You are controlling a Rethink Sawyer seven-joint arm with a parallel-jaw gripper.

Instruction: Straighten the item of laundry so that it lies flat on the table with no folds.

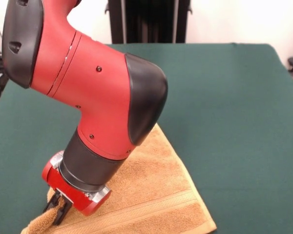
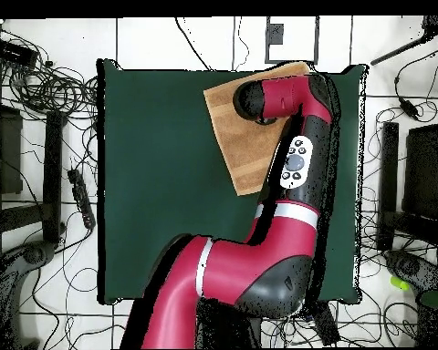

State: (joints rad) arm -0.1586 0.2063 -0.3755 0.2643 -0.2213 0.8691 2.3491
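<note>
orange-tan terry towel with woven stripe bands [image 1: 156, 195] at near edge of dark green cloth-covered table [image 1: 234, 122], overhead shows part of towel [image 2: 245, 132] outline but arm hides claw, front shows black claw [image 1: 58, 208] pinched on lifted towel corner

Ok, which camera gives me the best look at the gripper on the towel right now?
The front view. There the gripper shows at the bottom left, shut on a raised fold at the towel corner. In the overhead view the arm's own body covers the gripper; only the towel near the table edge shows.
</note>
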